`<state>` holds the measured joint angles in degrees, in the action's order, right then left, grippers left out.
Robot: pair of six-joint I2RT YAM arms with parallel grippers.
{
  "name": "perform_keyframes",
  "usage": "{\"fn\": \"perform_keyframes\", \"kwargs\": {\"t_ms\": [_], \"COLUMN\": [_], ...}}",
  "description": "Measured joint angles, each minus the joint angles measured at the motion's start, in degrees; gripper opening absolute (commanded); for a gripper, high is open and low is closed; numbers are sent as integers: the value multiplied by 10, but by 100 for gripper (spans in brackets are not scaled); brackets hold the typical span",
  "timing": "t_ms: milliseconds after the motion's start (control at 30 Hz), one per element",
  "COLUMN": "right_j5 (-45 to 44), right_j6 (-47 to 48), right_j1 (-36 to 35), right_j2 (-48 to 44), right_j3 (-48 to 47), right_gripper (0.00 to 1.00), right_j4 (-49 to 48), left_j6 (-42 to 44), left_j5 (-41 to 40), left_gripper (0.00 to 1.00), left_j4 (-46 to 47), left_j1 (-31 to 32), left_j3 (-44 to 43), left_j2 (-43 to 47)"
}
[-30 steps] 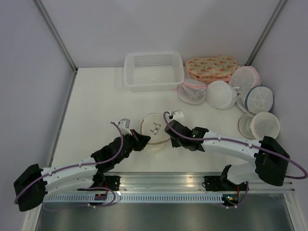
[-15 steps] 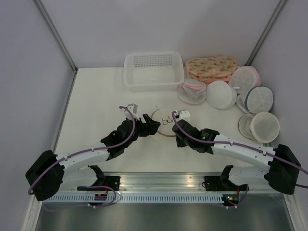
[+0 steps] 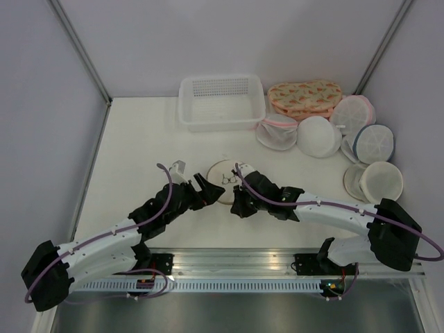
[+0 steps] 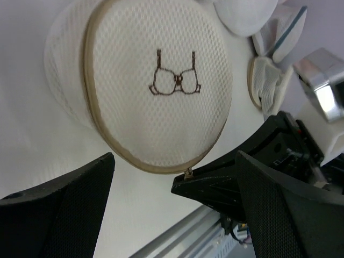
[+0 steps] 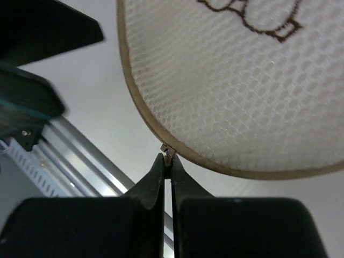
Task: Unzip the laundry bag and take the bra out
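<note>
The laundry bag is a round cream mesh pouch with a tan rim and a brown bra outline stitched on its face. It lies mid-table between the two arms. My right gripper is shut on the small metal zip pull at the bag's near rim. In the top view the right gripper sits at the bag's near right side. My left gripper is open, its fingers apart just short of the bag's near left side and holding nothing. The bra is visible.
A white perforated basket stands at the back. To its right are a floral orange pouch and several white dome pouches along the right side. A metal rail runs along the near edge.
My left gripper has opened beside the bag's left rim. The bag slid right, then back left. The right gripper stayed shut on the zip pull.
</note>
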<state>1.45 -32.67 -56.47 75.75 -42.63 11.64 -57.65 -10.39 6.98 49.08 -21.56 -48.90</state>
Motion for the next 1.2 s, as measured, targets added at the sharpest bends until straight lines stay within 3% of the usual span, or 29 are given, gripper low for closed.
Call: {"fn": "perform_keyframes", "kwargs": {"t_ms": [267, 367, 400, 467, 500, 600, 767, 1033, 1200], "right_j5": [98, 123, 130, 137, 138, 132, 83, -152, -225], "right_j6": [-1, -2, -2, -1, -1, 0, 4, -14, -34], "right_j1": [0, 0, 0, 0, 0, 0, -1, 0, 10], "right_j2": [12, 12, 13, 13, 13, 13, 12, 11, 16], "right_j3": [4, 10, 10, 11, 11, 11, 7, -25, -37], "right_gripper": [0, 1, 0, 0, 0, 0, 0, 0, 0], "right_j4": [-100, -120, -123, -125, -125, -117, -60, 125, 150], "left_j6": [-42, -52, -55, -63, -65, -71, -69, -50, -31], "left_j5": [55, 53, 50, 46, 45, 43, 30, -8, -5], "left_gripper": [96, 87, 69, 46, 24, 2, 2, 2, 2], "left_j4": [-6, -1, 5, 21, 27, 43, 47, 19, 23], "left_j1": [10, 10, 10, 11, 12, 12, 13, 13, 12], "left_j3": [9, 19, 22, 25, 25, 25, 25, 25, 25], "left_j2": [-27, -28, -30, -40, -46, -61, -62, -25, -25]}}
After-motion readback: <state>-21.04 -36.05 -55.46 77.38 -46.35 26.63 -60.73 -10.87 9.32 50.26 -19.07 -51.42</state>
